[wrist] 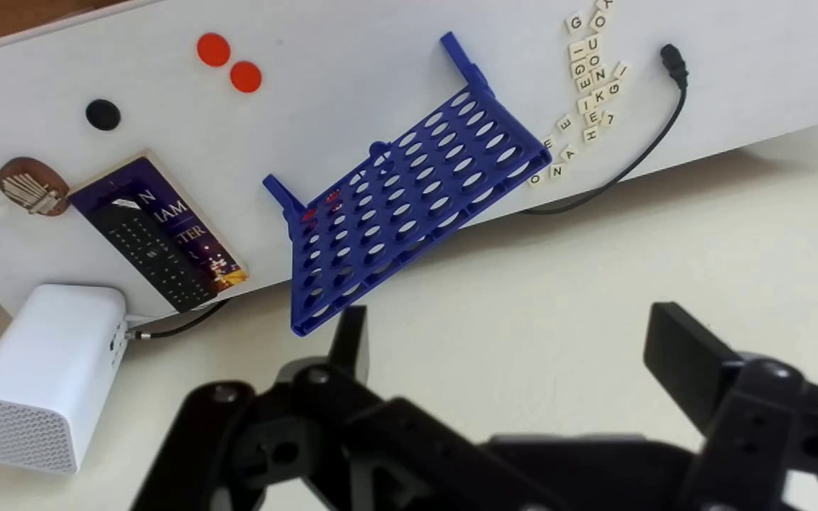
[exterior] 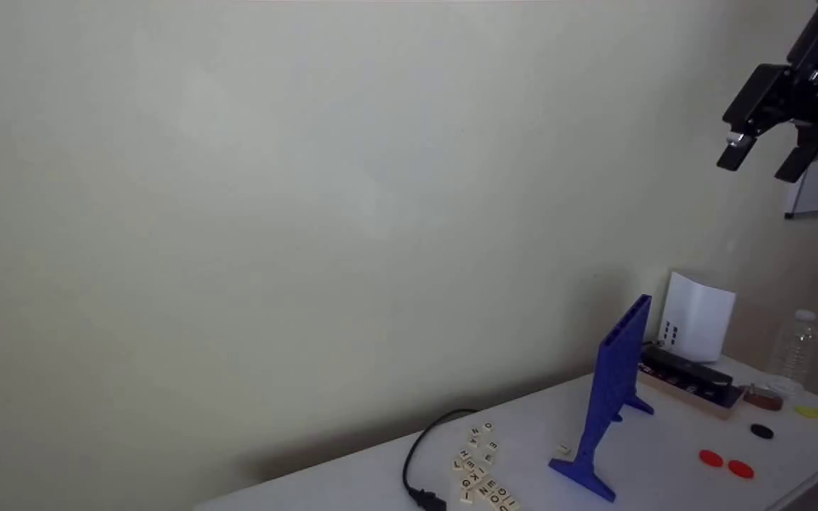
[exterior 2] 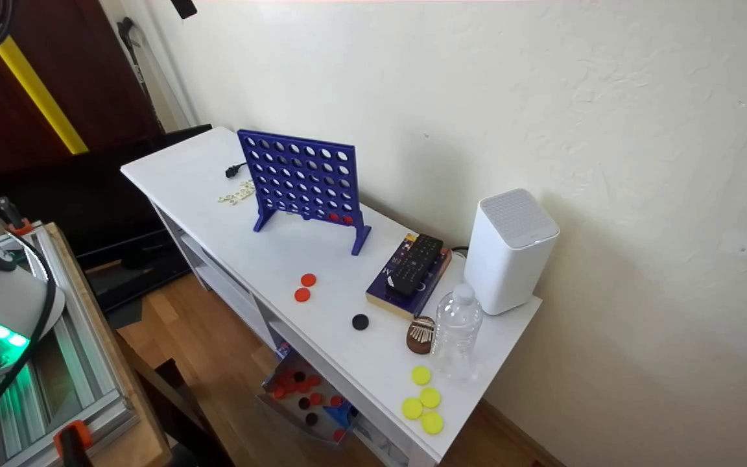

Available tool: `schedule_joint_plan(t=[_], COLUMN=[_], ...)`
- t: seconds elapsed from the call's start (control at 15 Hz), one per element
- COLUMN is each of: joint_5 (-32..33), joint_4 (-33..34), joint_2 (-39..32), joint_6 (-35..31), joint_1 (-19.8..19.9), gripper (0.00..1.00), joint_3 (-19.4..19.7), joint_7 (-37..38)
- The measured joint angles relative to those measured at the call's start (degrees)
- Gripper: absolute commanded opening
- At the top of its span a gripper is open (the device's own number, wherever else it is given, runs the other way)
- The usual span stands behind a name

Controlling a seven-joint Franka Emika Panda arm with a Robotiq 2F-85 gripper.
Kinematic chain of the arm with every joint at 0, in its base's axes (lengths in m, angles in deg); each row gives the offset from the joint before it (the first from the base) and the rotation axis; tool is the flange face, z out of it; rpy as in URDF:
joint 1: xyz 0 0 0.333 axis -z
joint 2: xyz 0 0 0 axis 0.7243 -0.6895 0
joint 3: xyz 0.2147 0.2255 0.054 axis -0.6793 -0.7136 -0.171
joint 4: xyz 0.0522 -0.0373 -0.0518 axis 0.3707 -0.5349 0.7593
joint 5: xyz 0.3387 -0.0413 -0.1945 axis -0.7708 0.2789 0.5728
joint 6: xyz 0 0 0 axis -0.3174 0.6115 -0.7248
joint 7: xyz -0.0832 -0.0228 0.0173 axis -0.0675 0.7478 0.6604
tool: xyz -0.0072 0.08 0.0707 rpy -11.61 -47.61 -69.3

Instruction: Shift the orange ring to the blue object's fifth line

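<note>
Okay, black two-finger gripper [exterior: 759, 167] hangs well above the white table [exterior 2: 270, 253], at 1 o'clock from the bright-blue plastic stand [exterior: 611, 376] in an exterior view; its fingers [wrist: 686, 362] are spread wide, nothing between them. Stand is on its feet, panel pierced with rows of round holes. Task's ring: best match is a flat, round orange-red disc [wrist: 214, 50] or the like-coloured disc [wrist: 246, 77] just beside it, both lying on the table, at 10 o'clock from the stand in the wrist view; which one is meant, can't tell. Two red discs [exterior 2: 347, 220] also sit in the stand's bottom row, between 4 and 5 o'clock from its middle in an exterior view. Also in the wrist view: flat black disc [wrist: 103, 114] at 8 o'clock from the orange-red pair; purple-covered book [wrist: 182, 220] with a long black remote [wrist: 157, 248] on top, 9 o'clock from the stand; white box-shaped device [wrist: 61, 355], 8 o'clock from the stand; small cream letter tiles [wrist: 586, 105], 2 o'clock from it.
</note>
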State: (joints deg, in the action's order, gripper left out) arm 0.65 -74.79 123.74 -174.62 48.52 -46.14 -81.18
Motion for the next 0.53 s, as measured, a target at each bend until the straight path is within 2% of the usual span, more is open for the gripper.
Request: schedule_joint_plan(t=[0.33, 0.53], joint_5=[0.00, 0.10], joint_4=[0.04, 0.56], joint_2=[-0.32, -3.13], joint_6=[0.00, -0.27], joint_1=[0.43, 3.83], gripper=[1.00, 1.00], joint_3=[0.00, 0.24], joint_7=[0.46, 2.72])
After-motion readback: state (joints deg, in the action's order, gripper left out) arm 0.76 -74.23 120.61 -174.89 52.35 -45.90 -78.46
